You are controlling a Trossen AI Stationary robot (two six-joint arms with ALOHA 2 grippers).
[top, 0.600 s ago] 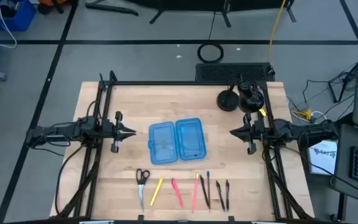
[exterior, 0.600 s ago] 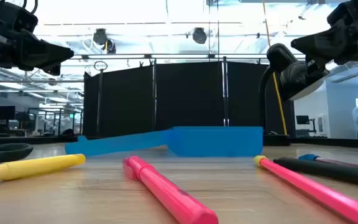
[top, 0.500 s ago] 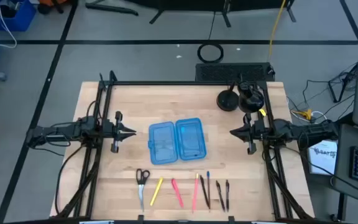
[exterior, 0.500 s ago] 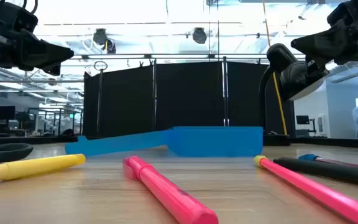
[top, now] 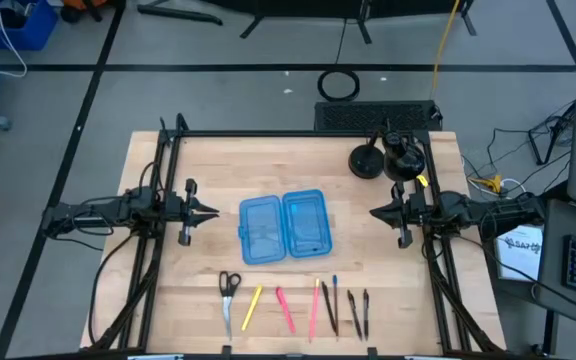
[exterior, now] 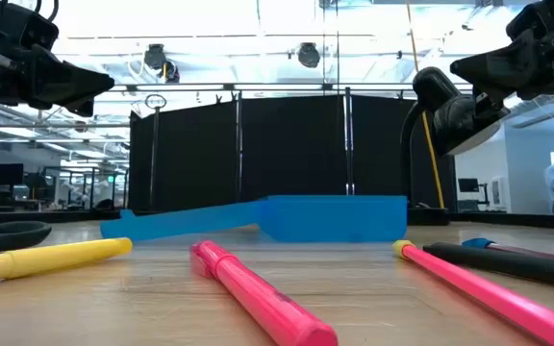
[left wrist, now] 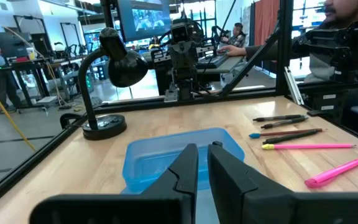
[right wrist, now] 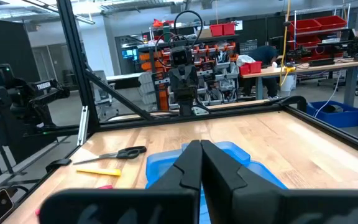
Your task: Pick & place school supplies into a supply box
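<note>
L gripper (top: 211, 211): fingers nearly together w/ a thin gap, nothing between them, held above the table near its left edge, tips aimed at the supply box (top: 282, 227). R gripper (top: 375, 213): fingers pressed together, also empty, near the right edge, tips aimed back at the box. Both sit about level w/ the box's mid-line, one per side, well apart from it.

Box lies open at table centre, two halves side by side, long axes running front-to-back.

Supplies are in a row along the front edge, below the box and well apart from both grippers: scissors (top: 228, 289) at the left end, then yellow pen (top: 252, 307), pink pen (top: 284, 309), a second pink one (top: 314, 310), then the blue-tipped pen (top: 334, 301) and dark pencils (top: 359, 313) at the right end. All lie w/ long axes roughly front-to-back, a few slightly slanted.

Key relation, as I judge it: scissors + yellow pen are nearer the L arm, dark pencils nearer the R. Either gripper must swing toward the front edge, drop, and open across the thin width, i.e. fingers closing left-right.

A desk lamp (top: 383, 158) stands at the back right corner, off the likely path.
</note>
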